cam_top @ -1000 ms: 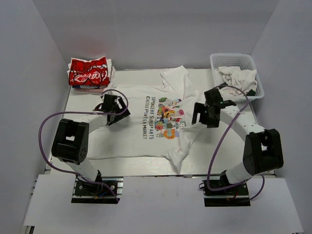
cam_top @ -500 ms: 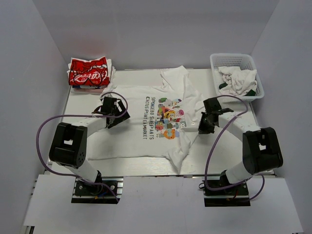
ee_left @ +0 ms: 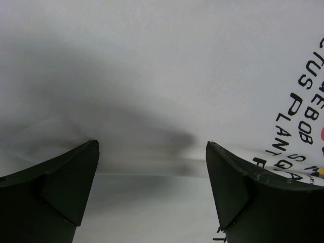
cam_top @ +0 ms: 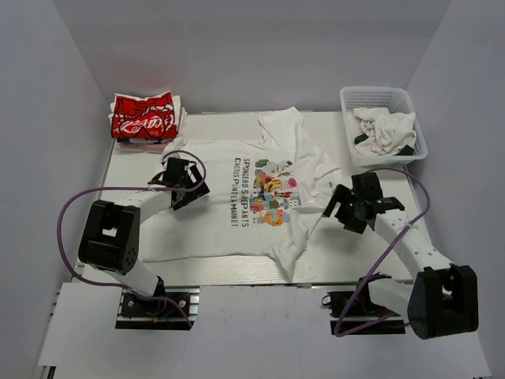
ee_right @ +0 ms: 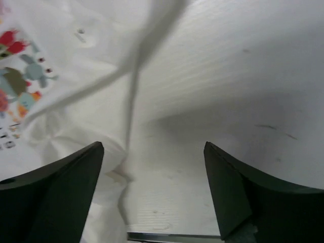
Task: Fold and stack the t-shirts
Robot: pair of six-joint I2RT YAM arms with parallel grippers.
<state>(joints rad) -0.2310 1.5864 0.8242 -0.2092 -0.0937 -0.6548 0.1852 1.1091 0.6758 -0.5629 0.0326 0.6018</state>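
A large white t-shirt (cam_top: 245,197) with cartoon print and dark lettering lies spread flat on the table. A folded red t-shirt (cam_top: 142,116) with white script sits at the back left corner. My left gripper (cam_top: 180,192) is open and empty, low over the white shirt's left part (ee_left: 152,76); the lettering shows at the right of the left wrist view (ee_left: 304,121). My right gripper (cam_top: 341,210) is open and empty, just right of the shirt's right edge (ee_right: 76,101), over bare table (ee_right: 228,91).
A white plastic basket (cam_top: 385,126) with crumpled white cloth stands at the back right. White walls close in the table on three sides. The table's near edge (ee_right: 172,236) shows in the right wrist view.
My right arm has drawn back toward the near right, off the shirt's right side. My left gripper has barely moved.
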